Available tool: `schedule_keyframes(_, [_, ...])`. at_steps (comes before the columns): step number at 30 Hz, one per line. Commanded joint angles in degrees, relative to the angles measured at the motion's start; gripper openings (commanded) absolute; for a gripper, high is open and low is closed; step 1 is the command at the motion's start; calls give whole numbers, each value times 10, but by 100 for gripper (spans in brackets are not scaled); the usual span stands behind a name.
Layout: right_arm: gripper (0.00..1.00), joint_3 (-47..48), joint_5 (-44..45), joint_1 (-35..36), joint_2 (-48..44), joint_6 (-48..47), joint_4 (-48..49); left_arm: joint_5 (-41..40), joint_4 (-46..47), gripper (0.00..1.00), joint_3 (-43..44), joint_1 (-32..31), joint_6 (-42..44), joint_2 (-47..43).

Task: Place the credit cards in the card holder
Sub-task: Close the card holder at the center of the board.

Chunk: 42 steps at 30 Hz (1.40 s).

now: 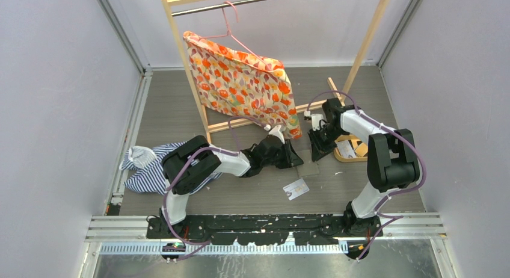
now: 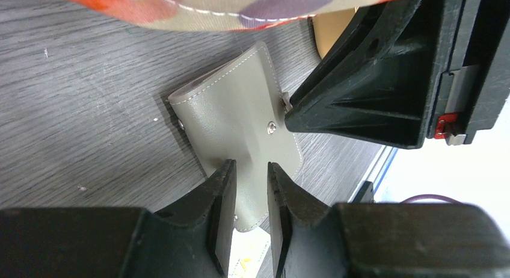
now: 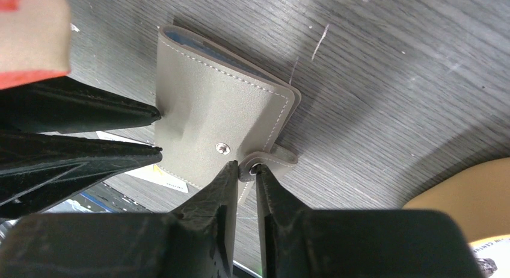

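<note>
The taupe card holder (image 2: 231, 112) lies folded shut on the table, also seen in the right wrist view (image 3: 204, 109) and the top view (image 1: 308, 168). My left gripper (image 2: 251, 169) is nearly shut, its tips pressed on the cover with nothing pinched between them. My right gripper (image 3: 246, 166) is shut on the holder's snap tab (image 3: 267, 160), which is lifted off its stud. The two grippers (image 1: 296, 156) (image 1: 317, 150) face each other across the holder. A white credit card (image 1: 296, 189) lies just in front of the holder. Another pale card (image 1: 345, 148) lies in the tray.
An oval tan wooden tray (image 1: 358, 151) sits right of the right gripper. A wooden rack (image 1: 193, 79) with an orange floral cloth (image 1: 243, 85) on a hanger stands just behind the grippers. A striped garment (image 1: 147, 166) lies at the left.
</note>
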Motion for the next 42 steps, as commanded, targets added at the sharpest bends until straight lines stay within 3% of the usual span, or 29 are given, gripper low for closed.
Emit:
schedule_keyframes(1, [18,-1,7,4,-39,-2,3,-9,3,27,16,-4,13,2])
schedule_keyframes(10, [2,-4,15,4,-45,-7,5,-5,3,27,20,-5,13,11])
schedule_keyframes(17, [1,-2,25,4,-44,-16,5,-6,3,27,24,-7,14,18])
schedule_keyframes(19, [15,-1,33,4,-45,-21,1,-6,2,27,25,-8,14,20])
schedule_keyframes(22, [24,-5,41,4,-44,-22,6,-6,1,27,26,-8,14,24])
schedule_keyframes(35, [36,-4,53,25,-33,-24,6,-8,1,26,26,-8,14,26])
schedule_keyframes(42, [33,-5,61,34,-30,-25,4,-9,3,26,26,-8,14,26])
